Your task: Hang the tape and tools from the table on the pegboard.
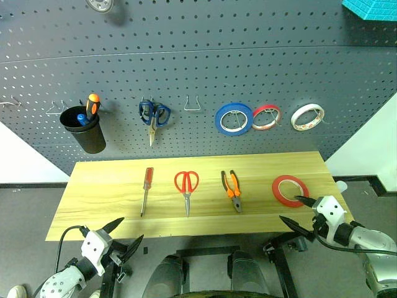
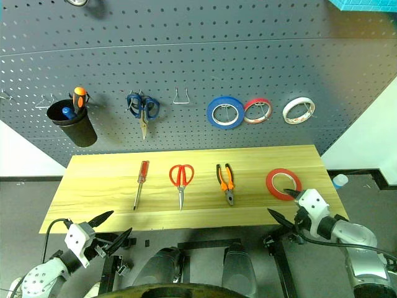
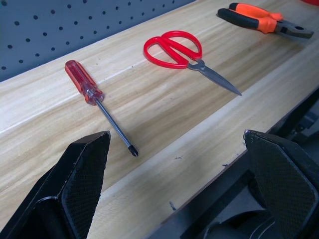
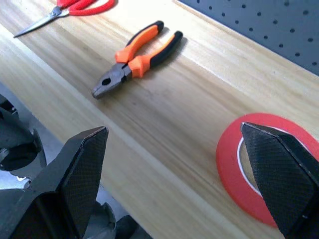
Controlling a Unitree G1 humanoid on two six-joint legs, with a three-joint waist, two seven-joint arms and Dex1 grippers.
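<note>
On the light wood table (image 1: pixel 99 205) lie, left to right, a red-handled screwdriver (image 1: pixel 146 189), red-handled scissors (image 1: pixel 187 184), orange-and-black pliers (image 1: pixel 232 190) and a thin red-orange tape ring (image 1: pixel 289 190). Behind the table rises the dark blue-grey pegboard (image 1: pixel 198 56). My left gripper (image 1: pixel 133 227) hangs open just off the table's front edge, below the screwdriver (image 3: pixel 94 102), with nothing between its fingers. Open too, my right gripper (image 1: pixel 288 208) hovers at the front right corner; one finger reaches over the tape (image 4: pixel 249 189) and the pliers (image 4: pixel 134 57) lie further off.
On the pegboard hang a black cup (image 1: pixel 87 133) holding an orange-and-black screwdriver, blue-handled scissors (image 1: pixel 154 115), an empty wire hook (image 1: pixel 192 103), a blue tape roll (image 1: pixel 234 118), a red-rimmed roll (image 1: pixel 266 116) and a white roll (image 1: pixel 307 117). More empty hooks sit at the far left.
</note>
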